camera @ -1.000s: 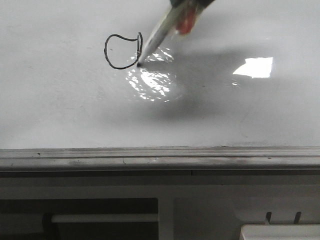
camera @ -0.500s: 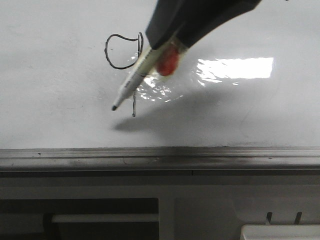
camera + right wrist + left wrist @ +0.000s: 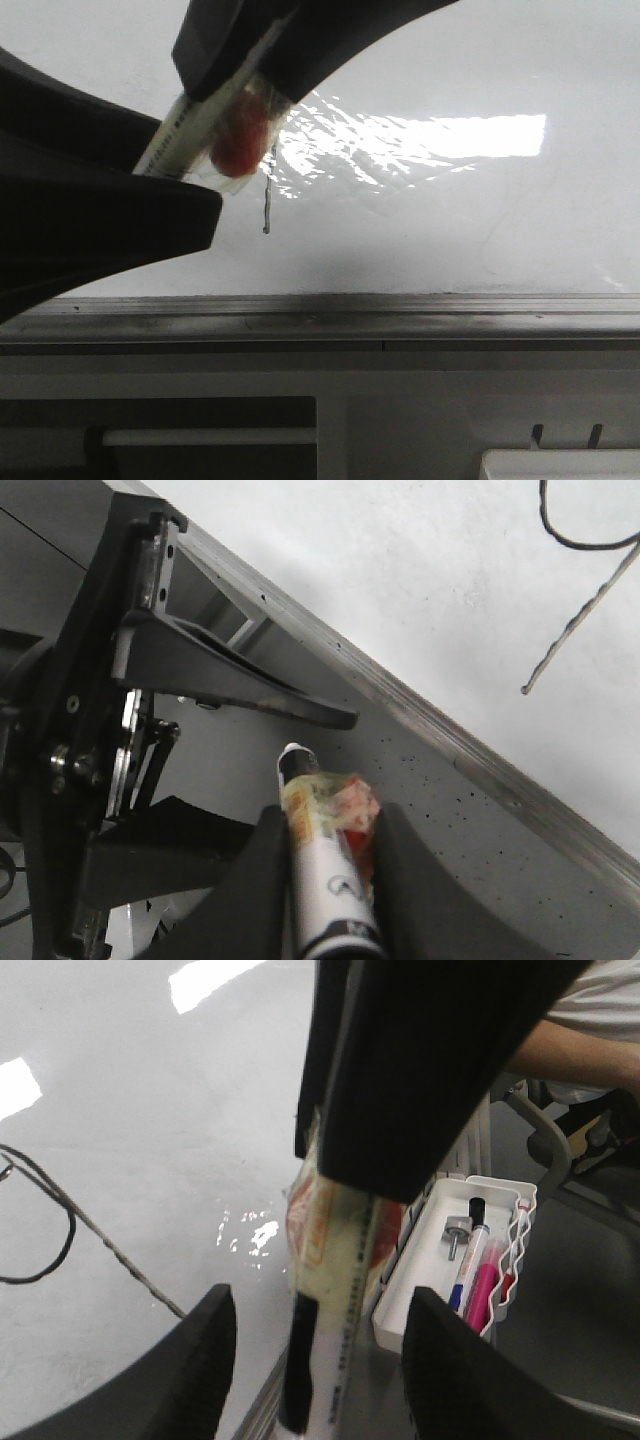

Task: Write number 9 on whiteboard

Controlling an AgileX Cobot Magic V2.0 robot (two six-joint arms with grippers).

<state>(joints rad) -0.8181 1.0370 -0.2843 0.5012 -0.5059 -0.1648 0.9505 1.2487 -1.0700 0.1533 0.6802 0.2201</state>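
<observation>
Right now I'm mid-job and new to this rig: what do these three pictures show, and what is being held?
This is a robot with two arms. One picture looks forward over the whiteboard. The other two come from cameras on each wrist.

The right arm's fingers are closed on a marker that has a reddish wrap. The left arm's fingers are spread open on either side of that marker, not gripping it.

The number 9 is drawn on the board. In the forward view only its stem shows, because the arms hide the loop. The left wrist view also shows a white tray of spare pens beside the board.
</observation>
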